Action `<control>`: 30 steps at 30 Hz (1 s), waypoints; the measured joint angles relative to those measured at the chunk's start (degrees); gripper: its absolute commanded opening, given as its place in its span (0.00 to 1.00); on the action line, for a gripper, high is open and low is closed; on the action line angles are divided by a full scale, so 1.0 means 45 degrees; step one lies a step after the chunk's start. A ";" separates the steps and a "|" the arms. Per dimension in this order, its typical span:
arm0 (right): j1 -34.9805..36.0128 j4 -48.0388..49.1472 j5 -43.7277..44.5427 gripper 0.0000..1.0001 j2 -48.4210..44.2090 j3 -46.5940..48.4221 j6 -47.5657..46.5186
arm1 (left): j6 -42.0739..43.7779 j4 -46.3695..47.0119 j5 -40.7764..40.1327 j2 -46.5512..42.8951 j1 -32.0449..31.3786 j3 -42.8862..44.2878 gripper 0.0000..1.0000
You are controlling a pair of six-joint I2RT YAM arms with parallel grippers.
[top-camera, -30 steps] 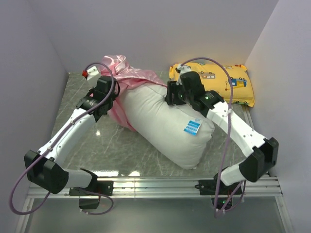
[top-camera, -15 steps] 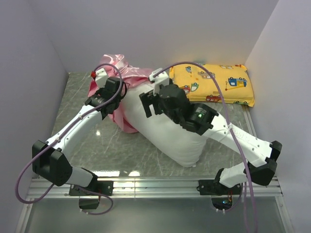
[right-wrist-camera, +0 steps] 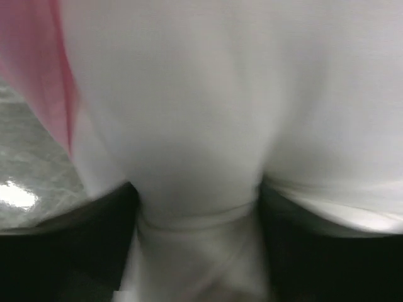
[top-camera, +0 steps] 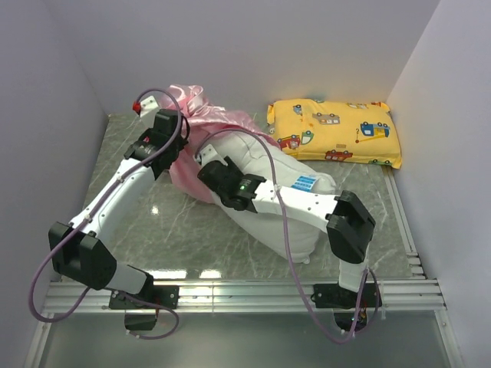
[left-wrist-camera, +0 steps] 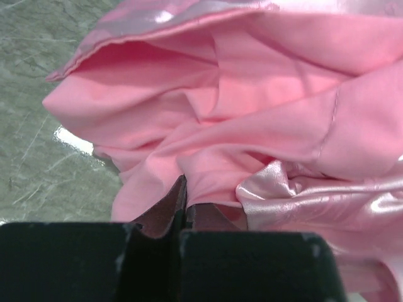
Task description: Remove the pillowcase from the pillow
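Note:
The white pillow [top-camera: 265, 157] lies slantwise mid-table, its blue tag [top-camera: 304, 182] facing up. The pink satin pillowcase [top-camera: 192, 115] is bunched round the pillow's far left end. My left gripper [top-camera: 175, 146] sits at the pillowcase's left edge. In the left wrist view its jaws [left-wrist-camera: 183, 195] are closed, with pink folds [left-wrist-camera: 252, 94] right at the tips. My right arm lies across the pillow, and its gripper [top-camera: 205, 159] is at the pillow's left end beside the pink cloth. In the blurred right wrist view a bulge of white pillow [right-wrist-camera: 189, 94] is squeezed between the jaws [right-wrist-camera: 198, 207].
A yellow cartoon-vehicle pillow [top-camera: 334, 130] lies at the back right against the wall. Grey walls close in the marble table [top-camera: 184, 230] on the left, back and right. The right elbow [top-camera: 349, 222] stands over the pillow's near right end.
My right arm swung from the pillow's far right side across to its left end and closed on it. My left gripper shifted slightly back to the left with the pink cloth.

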 measured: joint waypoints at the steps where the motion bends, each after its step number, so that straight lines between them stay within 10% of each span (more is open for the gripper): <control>1: -0.0092 -0.0010 0.0121 0.03 -0.0005 0.0049 0.0049 | 0.0024 0.0024 0.0180 0.0024 0.0204 0.0049 0.00; 22: -0.0816 -0.0087 -0.2856 0.00 -0.6674 -0.3672 0.2477 | -0.0437 0.0923 0.6805 0.2565 0.4454 0.0248 0.08; 30: -0.1758 -0.1001 -0.4197 0.00 -0.7397 -0.3769 0.3128 | 0.0107 0.0515 0.8242 0.3847 0.4493 0.0534 0.70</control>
